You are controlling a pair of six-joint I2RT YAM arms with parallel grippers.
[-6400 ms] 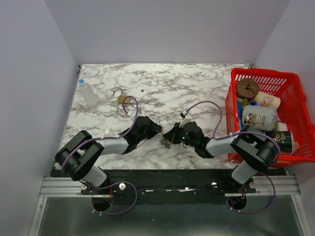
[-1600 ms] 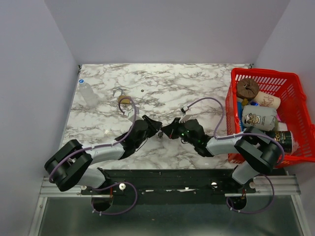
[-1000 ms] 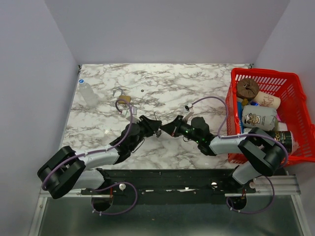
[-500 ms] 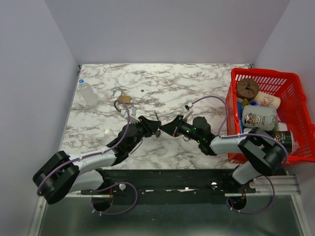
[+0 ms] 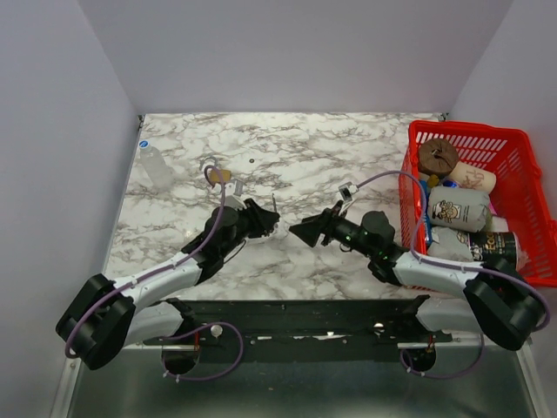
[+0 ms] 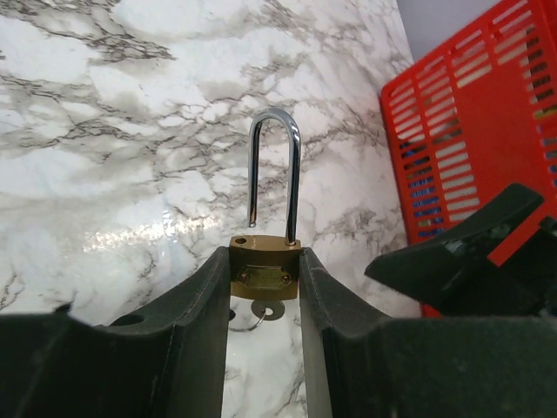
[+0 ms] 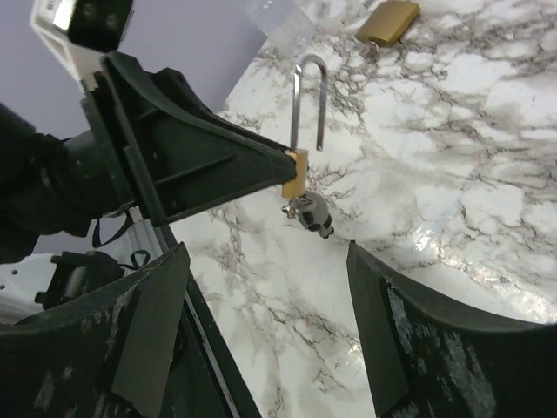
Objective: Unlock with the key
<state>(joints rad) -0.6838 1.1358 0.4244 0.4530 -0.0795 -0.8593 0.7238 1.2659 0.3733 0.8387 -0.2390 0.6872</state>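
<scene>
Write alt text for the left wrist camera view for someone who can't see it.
The left gripper clamps a small brass padlock in its jaws, shackle open and a key in its underside. Behind lie the marble table, a red basket and the right gripper.

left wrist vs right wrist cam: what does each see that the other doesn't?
Left wrist only: the red basket. Right wrist only: a second brass padlock lying on the table. Both: the padlock clamped in the left gripper, with the key at its base.
</scene>
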